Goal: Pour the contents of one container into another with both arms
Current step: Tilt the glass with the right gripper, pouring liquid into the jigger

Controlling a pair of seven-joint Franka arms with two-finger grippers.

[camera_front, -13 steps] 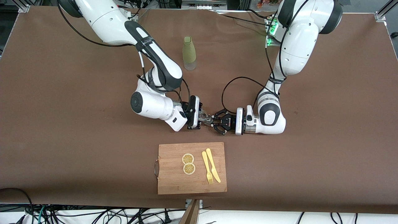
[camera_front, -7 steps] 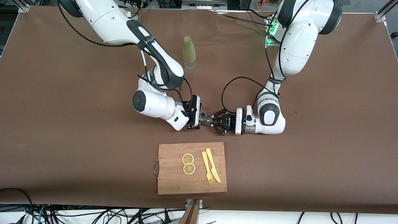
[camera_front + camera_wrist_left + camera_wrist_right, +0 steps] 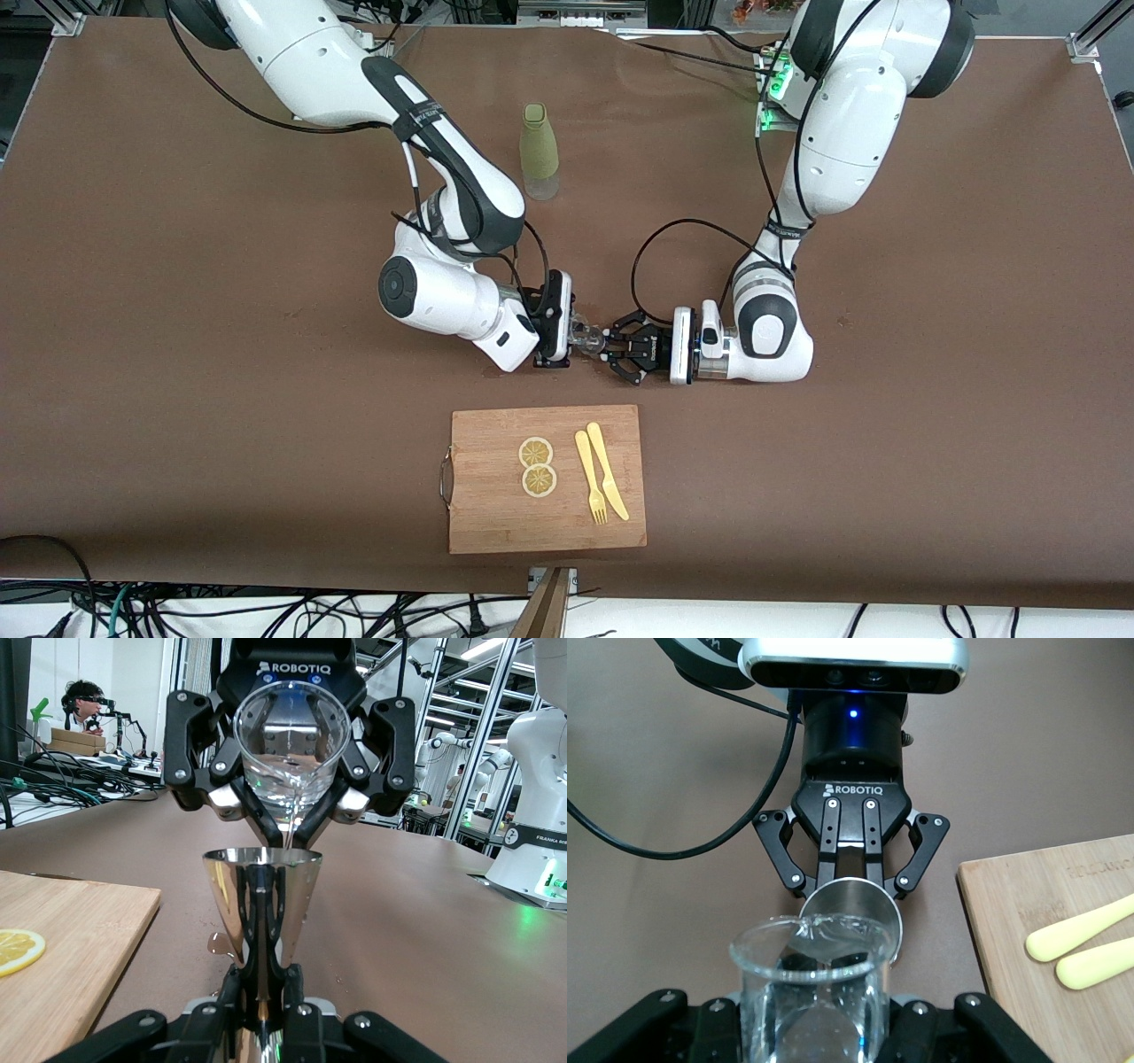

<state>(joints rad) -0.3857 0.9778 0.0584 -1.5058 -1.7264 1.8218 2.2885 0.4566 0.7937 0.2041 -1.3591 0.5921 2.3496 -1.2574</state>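
Note:
A clear glass beaker (image 3: 582,334) with liquid is tipped on its side over the middle of the table, and my right gripper (image 3: 574,337) is shut on it. Its lip hangs over a steel jigger (image 3: 605,340) that stands upright, with my left gripper (image 3: 617,347) shut on its narrow waist. In the left wrist view a thin stream falls from the beaker (image 3: 292,744) into the jigger (image 3: 262,895). The right wrist view shows the beaker (image 3: 811,992) close up, with the jigger's round mouth (image 3: 852,904) just under its spout.
A green bottle (image 3: 539,151) stands farther from the front camera than the grippers. A wooden cutting board (image 3: 496,523) lies nearer, with two lemon slices (image 3: 537,466) and a yellow fork and knife (image 3: 601,483) on it. A small wet patch (image 3: 220,943) lies beside the jigger.
The right arm has shifted a little, but its gripper has stayed almost in place. The left arm has barely moved.

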